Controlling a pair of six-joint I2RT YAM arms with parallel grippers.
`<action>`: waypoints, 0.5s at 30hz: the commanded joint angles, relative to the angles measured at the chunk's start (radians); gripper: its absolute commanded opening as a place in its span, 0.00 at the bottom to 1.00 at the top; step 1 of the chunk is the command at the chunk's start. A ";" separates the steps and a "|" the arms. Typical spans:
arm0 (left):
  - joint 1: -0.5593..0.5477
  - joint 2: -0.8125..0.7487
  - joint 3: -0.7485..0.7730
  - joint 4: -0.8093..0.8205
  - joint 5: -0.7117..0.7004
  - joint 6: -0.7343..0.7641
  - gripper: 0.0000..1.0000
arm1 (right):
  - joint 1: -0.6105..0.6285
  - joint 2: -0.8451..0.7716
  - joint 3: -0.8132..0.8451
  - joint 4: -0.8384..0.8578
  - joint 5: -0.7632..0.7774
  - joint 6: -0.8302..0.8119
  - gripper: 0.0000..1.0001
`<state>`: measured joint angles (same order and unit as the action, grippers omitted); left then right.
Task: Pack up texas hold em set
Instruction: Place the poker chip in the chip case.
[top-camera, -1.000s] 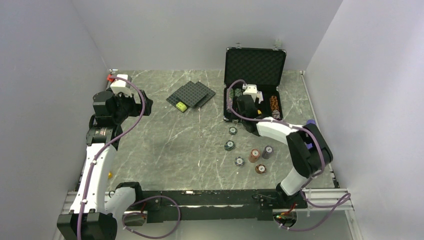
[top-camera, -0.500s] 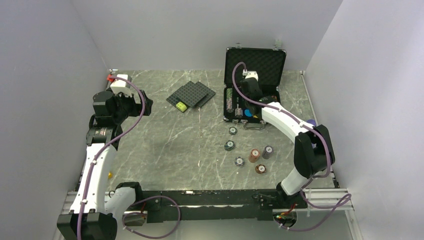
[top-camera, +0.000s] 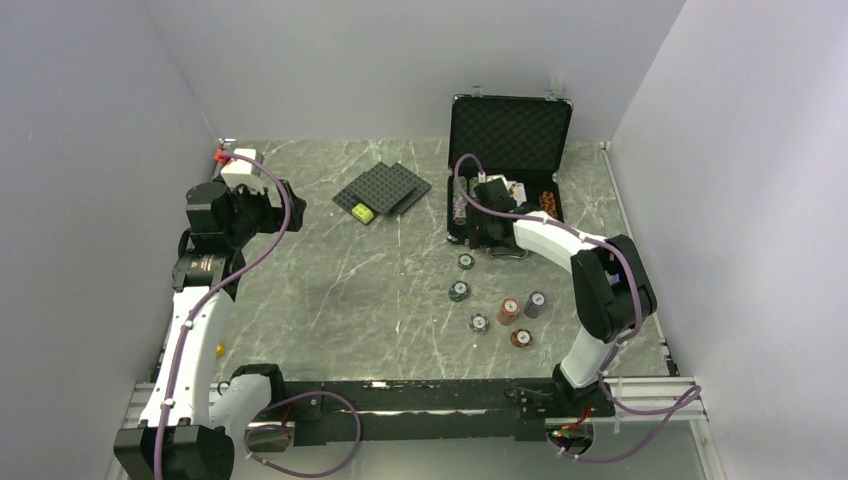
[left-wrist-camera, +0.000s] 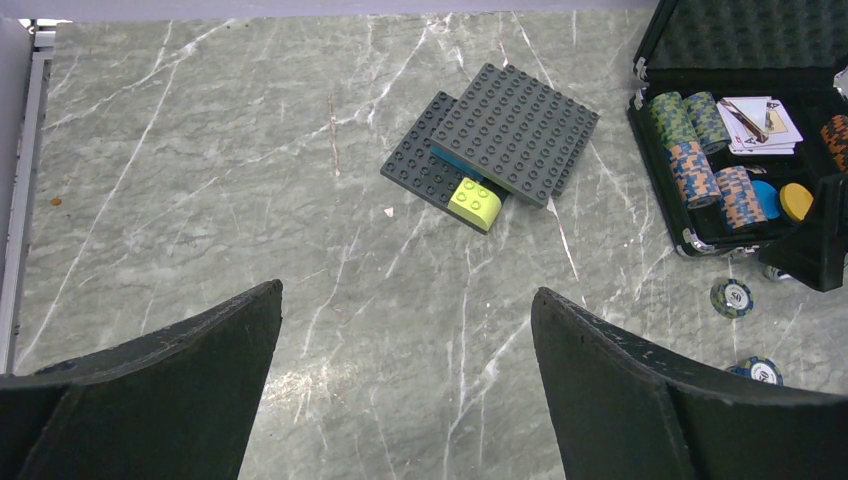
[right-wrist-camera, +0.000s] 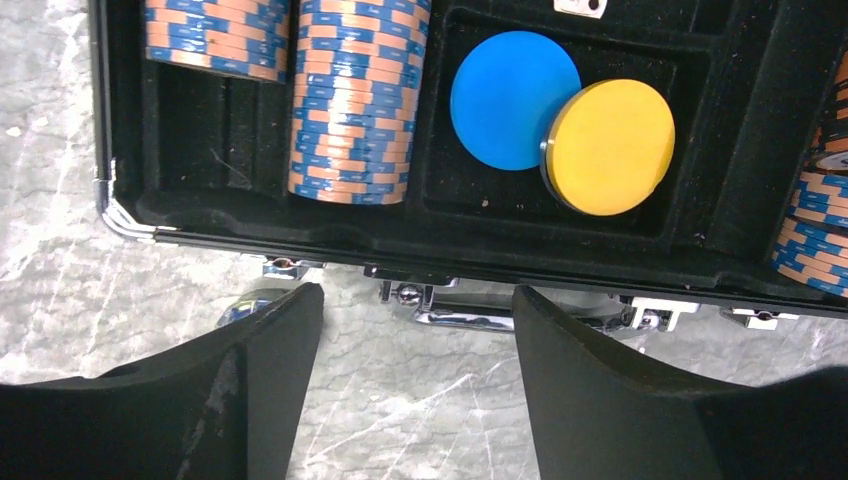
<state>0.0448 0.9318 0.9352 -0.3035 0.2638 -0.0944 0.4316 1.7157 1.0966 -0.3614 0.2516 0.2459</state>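
The right gripper (right-wrist-camera: 413, 305) hangs spread and empty at six o'clock of the case (top-camera: 511, 132); the loose chips (top-camera: 509, 311) look light, hard, slippery; pinch each stack across its sides.

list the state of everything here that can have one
briefcase, open, lid upright
left gripper, open, empty
right gripper, open, empty, at the briefcase's front edge
loose chips, on the table, outside the briefcase
blue disc, in a briefcase compartment
yellow disc, same compartment, overlapping the blue disc
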 joint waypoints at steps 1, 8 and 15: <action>-0.004 -0.010 -0.006 0.027 0.000 -0.008 0.98 | -0.017 0.007 -0.002 0.026 0.000 0.003 0.72; -0.002 -0.008 -0.006 0.027 0.000 -0.008 0.98 | -0.042 -0.031 -0.010 0.036 -0.035 0.003 0.68; -0.004 -0.007 -0.006 0.027 0.000 -0.008 0.98 | -0.069 -0.022 0.019 0.035 -0.099 -0.008 0.67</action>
<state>0.0444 0.9318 0.9352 -0.3038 0.2638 -0.0944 0.3763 1.7176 1.0855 -0.3515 0.1932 0.2462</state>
